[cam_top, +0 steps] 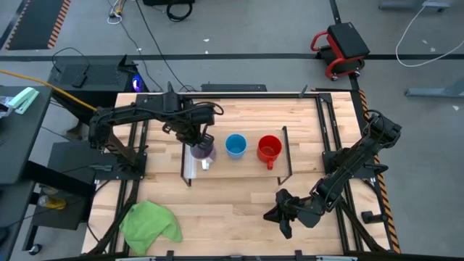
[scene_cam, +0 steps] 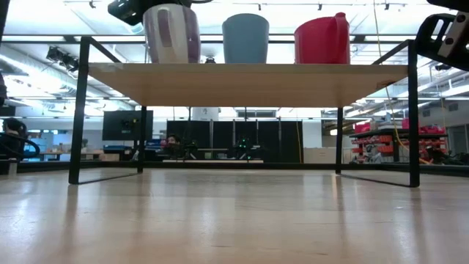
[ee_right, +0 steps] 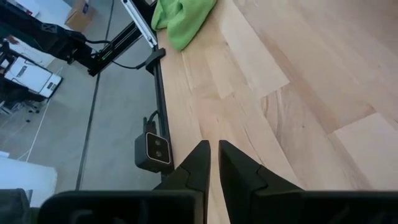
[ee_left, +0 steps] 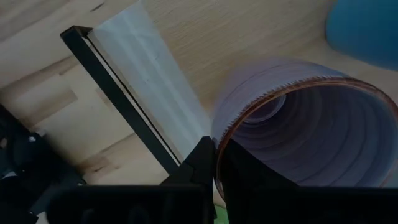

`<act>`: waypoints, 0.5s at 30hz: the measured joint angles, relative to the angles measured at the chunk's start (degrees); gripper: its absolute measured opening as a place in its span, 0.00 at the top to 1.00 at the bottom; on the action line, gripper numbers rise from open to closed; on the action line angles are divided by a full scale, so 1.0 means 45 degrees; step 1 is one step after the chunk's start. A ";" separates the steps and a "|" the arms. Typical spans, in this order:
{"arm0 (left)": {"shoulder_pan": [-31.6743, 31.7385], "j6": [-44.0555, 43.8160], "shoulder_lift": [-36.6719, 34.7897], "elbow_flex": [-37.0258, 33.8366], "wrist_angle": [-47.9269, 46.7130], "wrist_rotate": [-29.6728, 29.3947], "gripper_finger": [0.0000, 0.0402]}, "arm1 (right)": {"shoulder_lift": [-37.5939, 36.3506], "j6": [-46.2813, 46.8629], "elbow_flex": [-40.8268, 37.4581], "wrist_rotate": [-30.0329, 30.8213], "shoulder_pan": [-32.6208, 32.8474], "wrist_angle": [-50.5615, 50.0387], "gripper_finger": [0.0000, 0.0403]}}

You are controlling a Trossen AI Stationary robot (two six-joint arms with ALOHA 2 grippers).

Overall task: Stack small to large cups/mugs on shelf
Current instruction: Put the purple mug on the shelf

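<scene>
The shelf (cam_top: pixel 246 168) stands mid-table and carries three cups in a row. The pale purple mug (cam_top: pixel 204 151) is at its left end, the blue cup (cam_top: pixel 235 145) in the middle, the red mug (cam_top: pixel 269 148) at the right with its handle toward the near edge. In the low view the purple mug (scene_cam: pixel 172 33), blue cup (scene_cam: pixel 245 38) and red mug (scene_cam: pixel 322 40) stand on the board's top. My left gripper (cam_top: pixel 201 139) is shut on the purple mug. My right gripper (cam_top: pixel 283 212) is shut and empty, well above the table near its front edge. My left gripper (ee_left: pixel 216 149) holds the purple mug by its rim (ee_left: pixel 219 134), with one finger inside the mug (ee_left: pixel 249 177) and one outside (ee_left: pixel 199 163). The fingers come from above, pointing down. The mug is upright, and its bottom looks to be on the shelf board (scene_cam: pixel 242 73).
A green cloth (cam_top: pixel 150 223) lies at the table's near left corner and also shows in the right wrist view (ee_right: pixel 183 18). The shelf's black end frames (cam_top: pixel 288 152) and its white strip (ee_left: pixel 149 81) flank the cups. Bare wood lies in front of the shelf.
</scene>
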 joint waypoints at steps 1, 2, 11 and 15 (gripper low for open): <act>0.0019 -0.0051 0.0012 0.0032 -0.0009 -0.0014 0.96 | 0.0000 0.0000 0.0000 0.0000 0.0004 0.0000 0.90; 0.0014 -0.0053 0.0014 0.0032 -0.0019 -0.0021 0.96 | 0.0000 -0.0005 0.0000 -0.0004 0.0004 0.0000 0.90; 0.0014 0.0017 0.0009 0.0032 -0.0046 -0.0038 0.96 | 0.0000 -0.0034 0.0000 0.0000 0.0004 0.0000 0.90; 0.0004 0.0208 -0.0106 0.0008 -0.0076 -0.0095 0.95 | 0.0000 -0.0039 0.0000 0.0000 -0.0005 -0.0007 0.90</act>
